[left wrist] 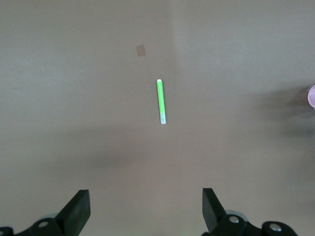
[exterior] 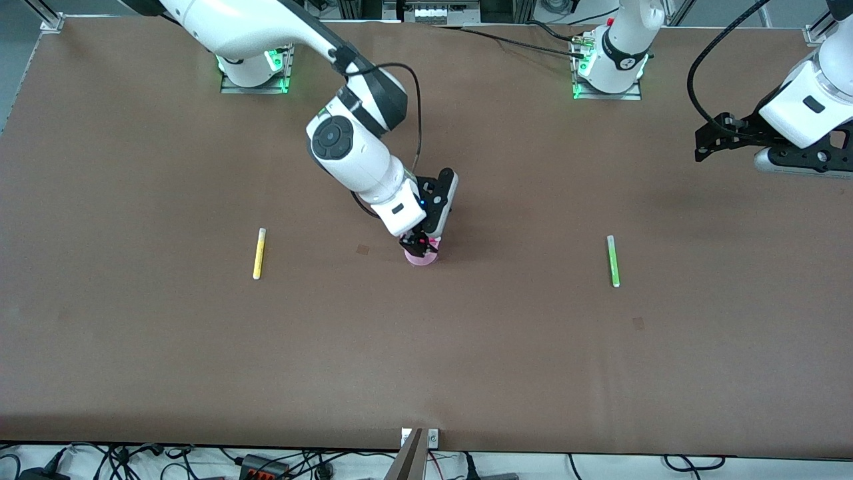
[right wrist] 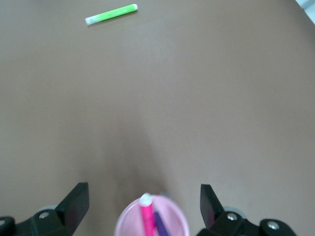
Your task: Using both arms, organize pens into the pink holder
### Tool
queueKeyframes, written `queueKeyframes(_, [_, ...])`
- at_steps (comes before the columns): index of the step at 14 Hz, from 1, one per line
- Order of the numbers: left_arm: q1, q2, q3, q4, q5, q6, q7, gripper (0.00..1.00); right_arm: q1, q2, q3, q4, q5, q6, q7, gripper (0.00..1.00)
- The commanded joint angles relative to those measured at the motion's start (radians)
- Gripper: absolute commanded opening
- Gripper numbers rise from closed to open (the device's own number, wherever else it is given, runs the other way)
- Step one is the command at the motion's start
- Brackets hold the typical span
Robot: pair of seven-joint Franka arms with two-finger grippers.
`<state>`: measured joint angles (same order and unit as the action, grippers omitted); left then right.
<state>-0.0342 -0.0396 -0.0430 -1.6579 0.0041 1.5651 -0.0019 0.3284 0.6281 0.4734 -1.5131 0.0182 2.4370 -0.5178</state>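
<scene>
the right gripper (right wrist: 142,206) hung wide open, empty, over the pink holder (right wrist: 151,220), where magenta pen (right wrist: 146,216) and purple pen (right wrist: 161,223) stood. the left gripper (left wrist: 146,209) waited open above the green pen (left wrist: 161,102); the yellow pen (exterior: 259,253) lay well apart from the holder, toward the right arm's end of the worktop (exterior: 426,360).

Big brown table (exterior: 200,360) fills the view; metal frame rails at the corners; tangle of black cables (exterior: 280,463) along the near edge

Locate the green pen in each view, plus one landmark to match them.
Front view: green pen flat on the table, toward the left arm's end.
Left wrist view: mid-picture, ahead of the open left gripper.
Right wrist view: at the picture's edge.
Shared landmark: pink holder.
</scene>
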Motion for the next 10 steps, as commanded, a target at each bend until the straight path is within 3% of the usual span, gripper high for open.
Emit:
queueKeyframes(1, [0.005,0.012,-0.003,0.026,0.013,-0.019,0.017,1.00,-0.046,-0.085,0.002,-0.016,0.002,-0.152,0.219,1.00])
queueKeyframes(5, [0.005,0.012,-0.003,0.026,0.013,-0.019,0.017,1.00,-0.106,-0.148,-0.007,-0.004,-0.009,-0.410,0.451,1.00])
queueKeyframes(8, [0.005,0.012,-0.003,0.026,0.013,-0.019,0.017,1.00,-0.182,-0.160,-0.032,0.065,-0.010,-0.605,0.502,1.00])
queueKeyframes(10, [0.005,0.012,-0.003,0.026,0.013,-0.019,0.017,1.00,-0.210,-0.162,-0.082,0.088,-0.017,-0.700,0.522,1.00])
